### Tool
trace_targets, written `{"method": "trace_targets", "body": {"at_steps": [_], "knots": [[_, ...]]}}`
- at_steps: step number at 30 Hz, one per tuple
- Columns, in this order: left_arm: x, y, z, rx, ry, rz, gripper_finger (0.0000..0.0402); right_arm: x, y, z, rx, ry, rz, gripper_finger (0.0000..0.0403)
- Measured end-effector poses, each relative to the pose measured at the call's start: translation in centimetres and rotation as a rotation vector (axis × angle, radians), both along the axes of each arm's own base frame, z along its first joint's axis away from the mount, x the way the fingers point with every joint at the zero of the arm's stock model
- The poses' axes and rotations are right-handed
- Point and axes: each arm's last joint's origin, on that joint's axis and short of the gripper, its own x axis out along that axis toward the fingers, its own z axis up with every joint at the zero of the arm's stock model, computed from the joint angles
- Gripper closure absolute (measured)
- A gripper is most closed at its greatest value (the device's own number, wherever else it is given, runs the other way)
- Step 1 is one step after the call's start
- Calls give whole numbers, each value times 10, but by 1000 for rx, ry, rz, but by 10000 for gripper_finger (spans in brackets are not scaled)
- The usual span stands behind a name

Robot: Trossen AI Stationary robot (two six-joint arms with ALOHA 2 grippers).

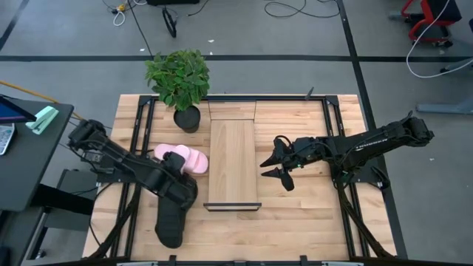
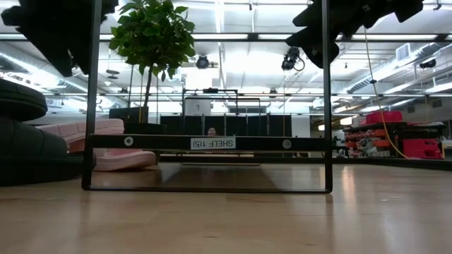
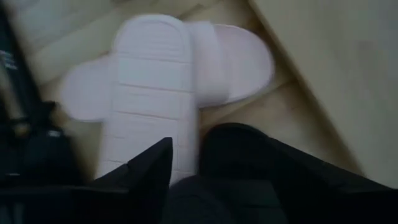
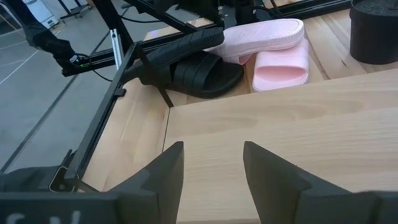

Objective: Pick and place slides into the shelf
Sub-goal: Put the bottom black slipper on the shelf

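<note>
**Slides piled left of shelf, both tools empty**

Landmark was the shelf (image 1: pixel 233 162). Slatted wooden table (image 1: pixel 310 222) carried everything. Shelf, a pale board in a thin black frame, lay along the middle of the table, board bare; low view showed its end bar with a label.

Left arm reached in from the shelf's left side and lay over the slide pile. Right arm came from the shelf's right, wrist hanging over the table right of the shelf.

Potted plant (image 1: pixel 179 80) stood just beyond the shelf's far left corner.

Slides all sat left of the shelf, none on it. Black slides (image 4: pixel 196 70) lay just off the shelf's left edge, one partly under the left arm, how they overlapped unclear. Pink slides (image 1: pixel 194 159) lay beside them, toward the plant end, one stacked on the other, top one sole up in the left wrist view.

Left tool (image 3: pixel 186 158) hovered over the pink pile, fingers apart, gripping nothing. Right tool (image 4: pixel 211 163) hung just right of the shelf board, fingers apart, empty.
</note>
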Motion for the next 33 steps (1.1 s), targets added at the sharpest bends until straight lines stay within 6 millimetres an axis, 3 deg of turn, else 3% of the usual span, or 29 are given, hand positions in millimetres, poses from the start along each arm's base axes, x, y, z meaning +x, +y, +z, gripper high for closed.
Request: {"method": "trace_targets", "body": {"at_steps": [8, 22, 33], "knots": [[11, -10, -13, -92, 49, -44, 116, -1, 0, -1, 1, 14, -1, 231], [20, -14, -13, -125, -18, -97, 115, -1, 0, -1, 1, 14, -1, 231], [10, -7, -33, -149, 326, 88, 115, -1, 0, -2, -4, 20, 1, 231]]}}
